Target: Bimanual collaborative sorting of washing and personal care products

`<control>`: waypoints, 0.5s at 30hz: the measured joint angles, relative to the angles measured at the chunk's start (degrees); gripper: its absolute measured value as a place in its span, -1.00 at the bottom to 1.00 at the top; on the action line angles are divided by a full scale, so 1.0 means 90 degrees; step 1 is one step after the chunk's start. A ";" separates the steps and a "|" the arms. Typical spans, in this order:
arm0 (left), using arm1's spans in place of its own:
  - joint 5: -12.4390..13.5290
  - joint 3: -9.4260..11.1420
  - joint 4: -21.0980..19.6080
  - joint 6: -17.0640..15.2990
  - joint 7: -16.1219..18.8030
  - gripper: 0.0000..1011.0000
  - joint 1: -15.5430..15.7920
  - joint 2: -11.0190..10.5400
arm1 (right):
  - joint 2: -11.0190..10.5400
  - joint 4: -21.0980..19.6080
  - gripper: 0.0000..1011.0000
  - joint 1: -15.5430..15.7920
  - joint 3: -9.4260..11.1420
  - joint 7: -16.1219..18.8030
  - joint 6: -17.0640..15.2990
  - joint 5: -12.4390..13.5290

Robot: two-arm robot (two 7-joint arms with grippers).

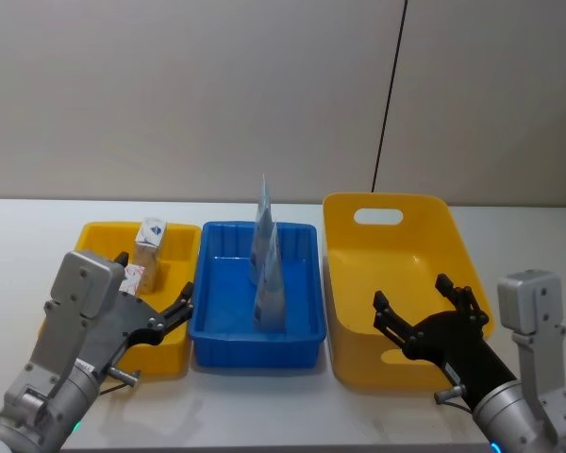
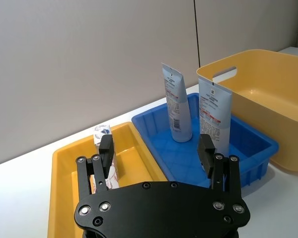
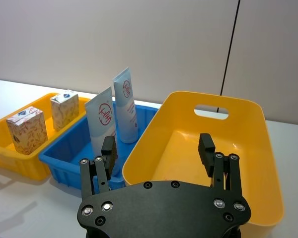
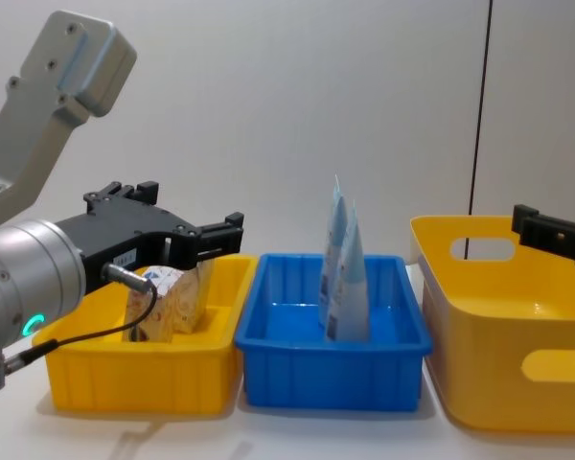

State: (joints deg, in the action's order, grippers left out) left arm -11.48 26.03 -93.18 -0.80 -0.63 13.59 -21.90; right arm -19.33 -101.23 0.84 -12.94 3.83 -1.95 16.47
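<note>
Left gripper (image 1: 153, 281) hovers over the left yellow tray (image 1: 99, 234), fingers spread and empty. The tray holds two cartons (image 3: 26, 130). Two tubes (image 1: 269, 283) stand in the middle blue tray (image 1: 255, 354). Right gripper (image 1: 411, 293), fingers spread and empty, hangs over the right yellow bin (image 1: 358, 255).

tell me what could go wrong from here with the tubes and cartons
1. The two pale blue tubes stand upright on their caps, close together in the blue tray; a nudge to one could topple both.
2. The open left gripper hovers by the yellow tray, where the red-patterned carton and the smaller carton sit close; a finger might knock the neighbour.
The open right gripper is over the large yellow bin.
</note>
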 joint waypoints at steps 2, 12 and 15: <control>0.0000 0.0000 0.0000 0.0000 0.0000 0.98 0.0000 0.0000 | 0.0000 0.0000 0.98 0.0000 0.0000 0.0000 0.0000 0.0000; 0.0000 0.0000 0.0000 0.0000 0.0000 0.98 0.0000 0.0000 | 0.0000 0.0000 0.98 0.0000 0.0000 0.0000 0.0000 0.0000; 0.0000 0.0000 0.0000 0.0000 0.0000 0.98 0.0000 0.0001 | 0.0000 0.0000 0.98 0.0000 0.0000 0.0000 0.0000 0.0000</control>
State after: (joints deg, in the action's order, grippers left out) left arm -11.48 26.03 -93.17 -0.80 -0.63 13.59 -21.89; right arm -19.33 -101.23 0.84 -12.94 3.83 -1.95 16.46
